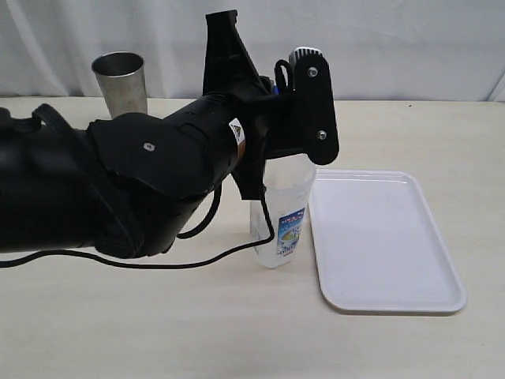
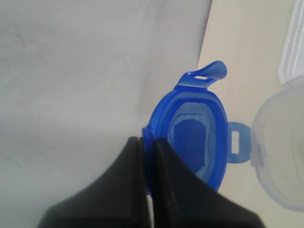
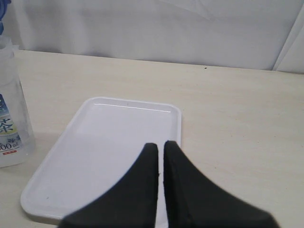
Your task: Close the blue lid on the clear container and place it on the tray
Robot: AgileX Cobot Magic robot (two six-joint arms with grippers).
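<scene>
— White curtain (image 1: 394,39) along the back, pale table (image 1: 158,332) in front of it. Where is the clear container (image 1: 282,217)?

— Upright on the table, just beside the left edge of the tray (image 1: 379,237), not on it. I cannot tell whether the two touch.

— And the blue lid (image 2: 192,137)?

— Off the container, up in the air. The left gripper (image 2: 146,141) has the lid's rim pinched between two fingers drawn almost together. The left wrist view looks into the lid's hollow side, with two of its flaps sticking out, and the container's open mouth sits just beside it.

— Does the exterior view show that?

— Barely. The left arm (image 1: 142,181) reaches across the middle and its black bulk covers the container's top. Only a sliver of blue peeks out above.

— What about the right gripper (image 3: 160,145)?

— Its fingers are nearly together, with only a thin slit between them, and they hold nothing. It hangs by the end of the tray that lies away from the curtain.

— Anything else on the table?

— A steel cup (image 1: 121,79) stands well apart from the container, back left near the curtain.
</scene>
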